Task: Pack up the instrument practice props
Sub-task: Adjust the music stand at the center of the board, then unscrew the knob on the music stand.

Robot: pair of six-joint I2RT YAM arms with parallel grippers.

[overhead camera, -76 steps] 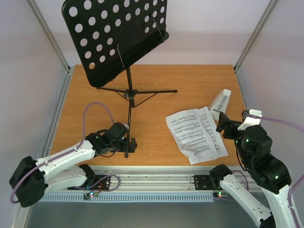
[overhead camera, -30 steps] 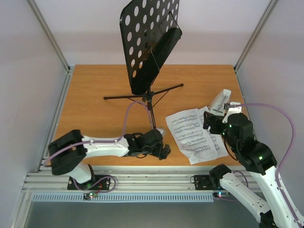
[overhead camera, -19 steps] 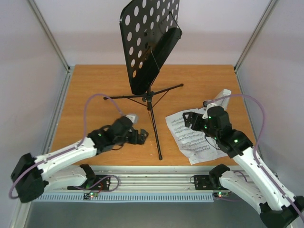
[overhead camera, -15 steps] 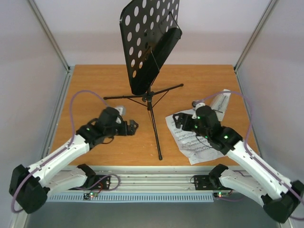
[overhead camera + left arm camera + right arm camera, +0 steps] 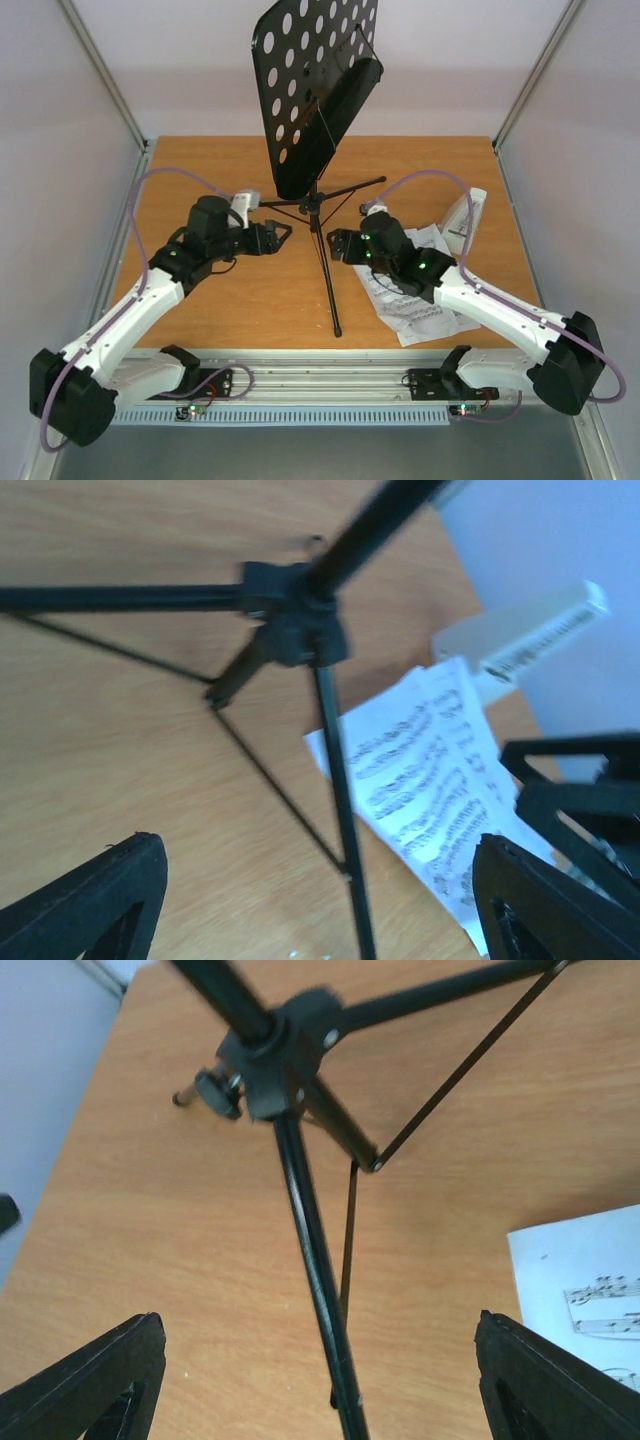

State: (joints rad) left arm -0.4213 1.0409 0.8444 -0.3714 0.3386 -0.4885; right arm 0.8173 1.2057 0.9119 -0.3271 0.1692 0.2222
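The black music stand (image 5: 318,92) stands upright at the table's middle on its tripod (image 5: 313,205). My left gripper (image 5: 279,238) is open and empty just left of the front leg. My right gripper (image 5: 336,247) is open and empty just right of it. The left wrist view shows the tripod hub (image 5: 295,632) and the leg between my open fingers (image 5: 100,900). The right wrist view shows the hub (image 5: 285,1052) and leg (image 5: 318,1270) between open fingers (image 5: 560,1380). White sheet-music pages (image 5: 425,300) lie flat under my right arm. The pale metronome (image 5: 463,222) lies behind them.
The pages (image 5: 430,770) and metronome (image 5: 520,645) also show in the left wrist view, with my right gripper's black body (image 5: 590,780) at the right edge. A page corner (image 5: 590,1290) shows in the right wrist view. Metal frame posts (image 5: 105,75) flank the table.
The left gripper dragged the stand to the right by its front leg, then let go. Both arms have since swung inward and now face the stand's leg from either side.
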